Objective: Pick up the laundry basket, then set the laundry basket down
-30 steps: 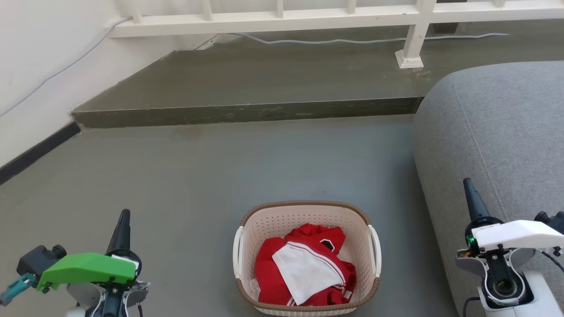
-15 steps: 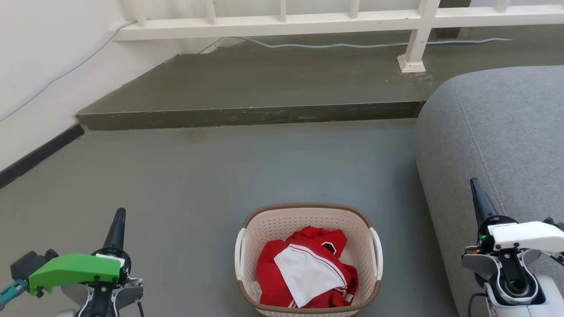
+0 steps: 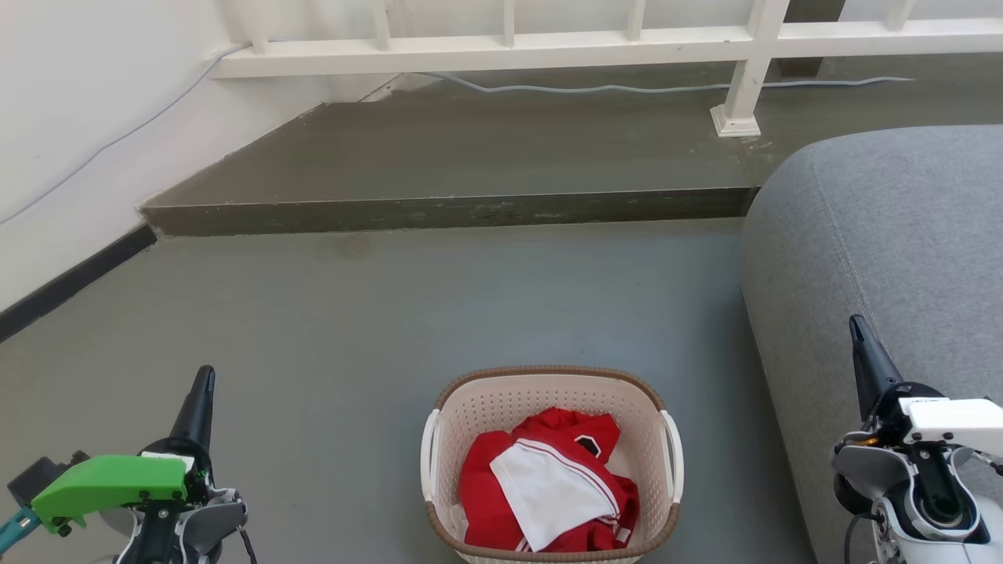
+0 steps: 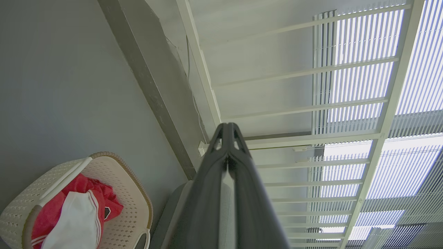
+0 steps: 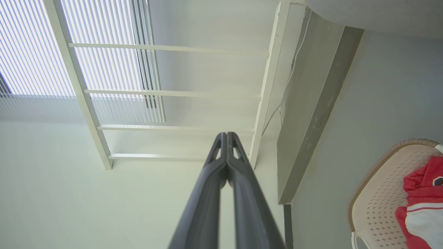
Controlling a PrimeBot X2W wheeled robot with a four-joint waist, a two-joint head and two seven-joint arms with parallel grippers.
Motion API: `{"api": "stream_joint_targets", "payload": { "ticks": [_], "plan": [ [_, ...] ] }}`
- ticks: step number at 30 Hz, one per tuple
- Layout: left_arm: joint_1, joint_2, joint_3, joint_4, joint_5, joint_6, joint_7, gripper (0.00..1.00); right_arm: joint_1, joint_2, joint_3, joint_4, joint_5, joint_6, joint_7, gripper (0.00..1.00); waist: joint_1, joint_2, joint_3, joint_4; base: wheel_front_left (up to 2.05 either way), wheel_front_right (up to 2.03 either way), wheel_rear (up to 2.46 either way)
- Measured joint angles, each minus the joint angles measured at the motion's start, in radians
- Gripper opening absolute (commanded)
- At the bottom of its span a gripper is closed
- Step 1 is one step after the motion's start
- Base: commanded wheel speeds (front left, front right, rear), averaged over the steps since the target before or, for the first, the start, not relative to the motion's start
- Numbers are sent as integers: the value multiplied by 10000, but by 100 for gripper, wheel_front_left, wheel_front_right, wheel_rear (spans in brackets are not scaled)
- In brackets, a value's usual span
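Observation:
The laundry basket [image 3: 478,407], cream and perforated with a brown rim and a white handle on each side, stands on the grey floor at the bottom centre of the head view, holding red and white clothes [image 3: 548,486]. My left gripper [image 3: 205,374] is off to its left, shut and empty, well apart from it. My right gripper [image 3: 856,323] is to its right, in front of the sofa, shut and empty too. The left wrist view has the basket [image 4: 133,193] at lower left beside the closed fingertips of my left gripper [image 4: 228,125]. In the right wrist view, my right gripper [image 5: 226,134] has its tips together, with the basket [image 5: 377,193] at lower right.
A grey sofa [image 3: 885,251] fills the right side, close to the basket. A raised dark step [image 3: 439,211] crosses the floor ahead, with a white railing [image 3: 548,43] and a cable behind it. A white wall [image 3: 70,133] with a black skirting runs along the left.
The whole head view has shifted down a little, so the camera has moved. Both grippers' fingertips sit a little higher and slightly further outward in the picture. The basket stays on the floor.

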Motion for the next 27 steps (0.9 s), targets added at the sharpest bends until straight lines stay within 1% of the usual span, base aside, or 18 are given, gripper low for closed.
{"api": "stream_joint_targets", "payload": {
  "ticks": [8, 27],
  "plan": [
    [0, -2, 198, -27, -926, -4, 249, 0, -35, 12, -190, -8, 947, 13, 280, 0, 0, 0, -55, 36, 0, 0, 0],
    [0, -4, 209, -38, -940, -21, 249, 0, -38, 19, -201, -13, 949, 17, 286, 0, 0, 0, -53, 36, 0, 0, 0]
  ]
}}
